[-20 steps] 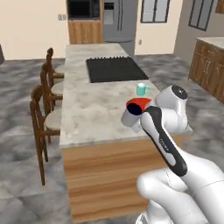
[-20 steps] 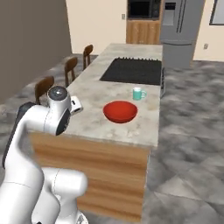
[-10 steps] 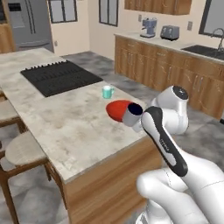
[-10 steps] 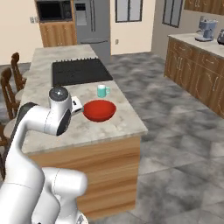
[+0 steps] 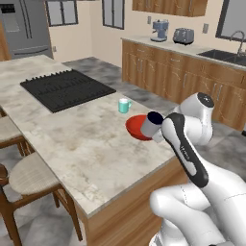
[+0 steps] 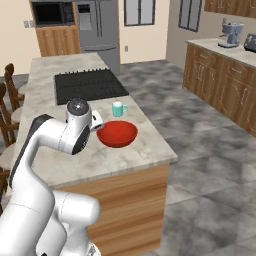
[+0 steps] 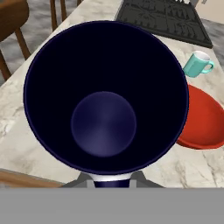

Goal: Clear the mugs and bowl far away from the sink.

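1. Fingers are clamped narrow on the dark mug (image 7: 105, 94); from the hand camera I look straight down into its dark hollow, and the fingertips themselves show just below its rim.
2. On the left base camera I see the dark mug (image 5: 152, 124) held up at the gripper (image 5: 161, 129), tipped on its side above the island counter (image 5: 86, 144), with its open mouth facing back toward the arm.
3. On the right base camera the mug is mostly hidden behind the wrist, so I cannot judge its tilt there; the gripper (image 6: 98, 121) sits just beside the near rim of the red bowl (image 6: 117, 134).
4. That red bowl (image 5: 137, 127) rests upright on the counter near the island's front corner, partly covered by the held mug in the left view.
5. I see the teal mug (image 5: 124, 105) standing upright on the counter just beyond the bowl, between it and the black cooktop (image 5: 65, 88), apart from both.
6. Across the aisle, the sink (image 5: 225, 55) with its curved tap sits in the far wall counter, well apart from the island.
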